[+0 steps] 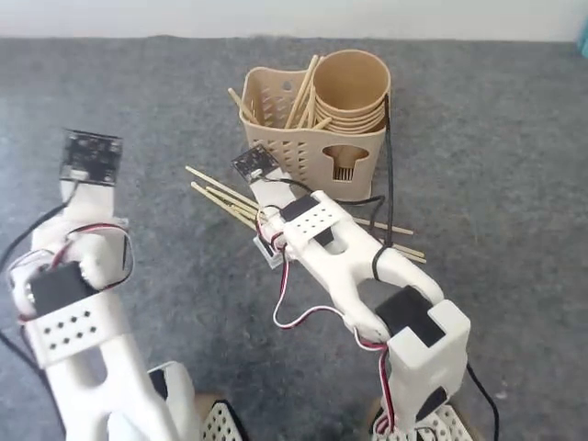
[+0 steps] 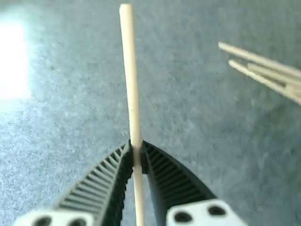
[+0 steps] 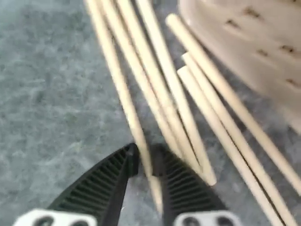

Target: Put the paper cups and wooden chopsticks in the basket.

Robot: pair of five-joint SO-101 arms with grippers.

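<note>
Step in hand: lifting one loose chopstick [image 3: 120,89] from the pile [image 1: 225,197] in front of the basket [image 1: 303,152], near the table [image 1: 514,202] far edge. Right jaws are closing on it alone; lift straight up, clear of neighbours. Right arm [image 1: 340,248] stretched forward, low. Left jaws clamp second chopstick [image 2: 131,84] toward left edge. Paper cups [image 1: 352,87] sit in basket.

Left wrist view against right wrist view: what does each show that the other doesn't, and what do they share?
Left wrist view: the left pincer shut on a lone chopstick that points straight out from it. Right wrist view: the right pincer closing on a chopstick from the pile, with the basket wall close by. Shared: the grey table top and the loose chopsticks lying on it.
</note>
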